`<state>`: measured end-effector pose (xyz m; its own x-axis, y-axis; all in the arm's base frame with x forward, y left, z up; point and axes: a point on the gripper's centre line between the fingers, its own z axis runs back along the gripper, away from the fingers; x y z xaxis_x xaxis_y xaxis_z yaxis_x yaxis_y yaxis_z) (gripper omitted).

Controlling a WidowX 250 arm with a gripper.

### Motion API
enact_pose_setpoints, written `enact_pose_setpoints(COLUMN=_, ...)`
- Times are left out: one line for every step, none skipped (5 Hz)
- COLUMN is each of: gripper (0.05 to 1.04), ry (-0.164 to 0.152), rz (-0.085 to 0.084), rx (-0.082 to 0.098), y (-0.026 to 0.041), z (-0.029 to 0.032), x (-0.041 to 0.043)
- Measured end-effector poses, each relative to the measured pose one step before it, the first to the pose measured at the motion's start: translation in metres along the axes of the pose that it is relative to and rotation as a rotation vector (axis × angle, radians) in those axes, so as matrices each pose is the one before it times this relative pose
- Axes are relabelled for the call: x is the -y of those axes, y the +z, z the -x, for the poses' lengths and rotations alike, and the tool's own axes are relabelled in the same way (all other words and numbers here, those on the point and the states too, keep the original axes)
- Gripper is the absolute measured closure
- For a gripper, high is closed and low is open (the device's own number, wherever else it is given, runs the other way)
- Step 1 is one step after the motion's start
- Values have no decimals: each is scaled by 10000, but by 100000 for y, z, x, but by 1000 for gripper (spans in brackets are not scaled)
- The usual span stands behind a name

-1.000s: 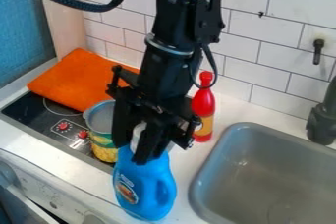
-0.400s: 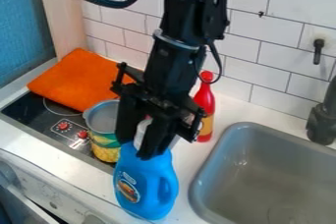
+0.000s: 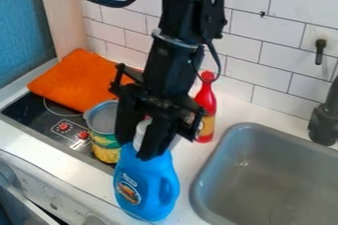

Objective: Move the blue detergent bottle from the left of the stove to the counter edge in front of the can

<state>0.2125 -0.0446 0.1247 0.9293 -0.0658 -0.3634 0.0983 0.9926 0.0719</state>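
Note:
The black gripper [image 3: 137,150] hangs from the top over the counter, left of the sink. It is shut on the white cap of a blue bottle [image 3: 147,187], one finger on each side of the cap. The bottle is upright near the counter's front edge, its neck partly hidden by the fingers. Just behind and left of it, a metal pot [image 3: 102,119] sits above a can with a yellow and green wrapper [image 3: 105,151]. Behind the gripper to the right stands a red bottle [image 3: 206,101] with a yellowish label.
A grey sink [image 3: 264,179] with a dark faucet [image 3: 323,123] lies to the right. An orange cloth [image 3: 78,78] covers the back of the black stovetop [image 3: 49,123] at left. White tiled wall [image 3: 264,51] rises behind the counter.
The gripper has moved slightly up and to the right since the earliest frame, and the blue bottle has shifted a little with it. Since the later one, the gripper has moved very slightly left.

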Motion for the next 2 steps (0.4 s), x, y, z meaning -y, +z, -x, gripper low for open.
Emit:
enact_pose_setpoints(gripper=543, ry=45, rz=24, rx=-20, y=130, z=-56, x=-38)
enact_pose_setpoints(gripper=230, ry=217, rz=64, rx=-105, y=-70, z=26, x=-348)
